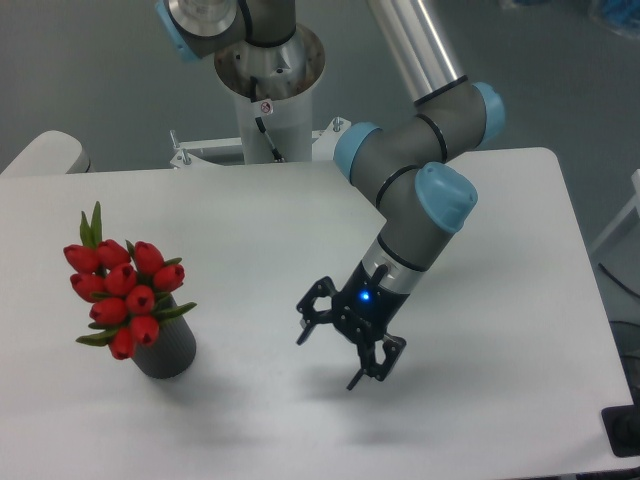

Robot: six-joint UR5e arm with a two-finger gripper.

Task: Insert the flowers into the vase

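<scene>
You see a bunch of small red tulip buds with green leaves (122,292) standing upright in a dark grey matte cylindrical vase (168,352) near the white tabletop's (520,250) left front edge. Well apart to its right, the black two-finger gripper (338,357) hangs with fingers spread wide, holding nothing.

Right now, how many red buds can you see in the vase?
10, in one bunch above the vase: three along the top, four in the middle, three lower down. Others may be hidden behind.
</scene>
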